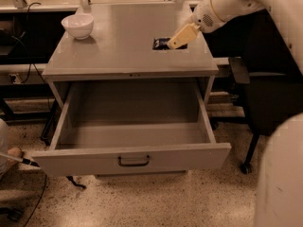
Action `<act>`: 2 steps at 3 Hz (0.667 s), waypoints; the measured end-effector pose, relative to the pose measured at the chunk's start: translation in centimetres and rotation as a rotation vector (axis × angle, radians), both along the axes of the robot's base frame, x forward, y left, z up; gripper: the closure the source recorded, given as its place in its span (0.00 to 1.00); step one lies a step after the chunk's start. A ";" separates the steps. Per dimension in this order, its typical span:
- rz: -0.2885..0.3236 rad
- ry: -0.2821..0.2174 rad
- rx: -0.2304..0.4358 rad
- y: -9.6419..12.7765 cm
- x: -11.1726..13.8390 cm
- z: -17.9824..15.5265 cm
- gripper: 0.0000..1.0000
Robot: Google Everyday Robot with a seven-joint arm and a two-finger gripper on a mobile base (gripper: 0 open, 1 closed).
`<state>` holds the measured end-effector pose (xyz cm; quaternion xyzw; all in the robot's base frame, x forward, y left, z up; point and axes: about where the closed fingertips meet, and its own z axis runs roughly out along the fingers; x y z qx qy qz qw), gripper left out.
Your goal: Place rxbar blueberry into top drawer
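The rxbar blueberry (161, 43), a small dark flat bar, is over the right front part of the cabinet top. My gripper (178, 38) reaches in from the upper right and is shut on the bar's right end, holding it well above the surface. The top drawer (132, 160) is pulled fully open below, with its dark handle (133, 161) at the front and nothing inside. The gripper is behind and above the drawer opening.
A white bowl (78, 25) stands at the left rear of the cabinet top (123, 37). A black office chair (265, 89) is right of the cabinet. My white arm fills the right edge. A cable runs along the floor at left.
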<state>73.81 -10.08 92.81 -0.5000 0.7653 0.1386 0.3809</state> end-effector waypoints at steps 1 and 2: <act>-0.010 0.001 0.039 0.2 -3.1 0.7 1.00; -0.004 0.015 0.033 0.4 -3.2 -0.1 1.00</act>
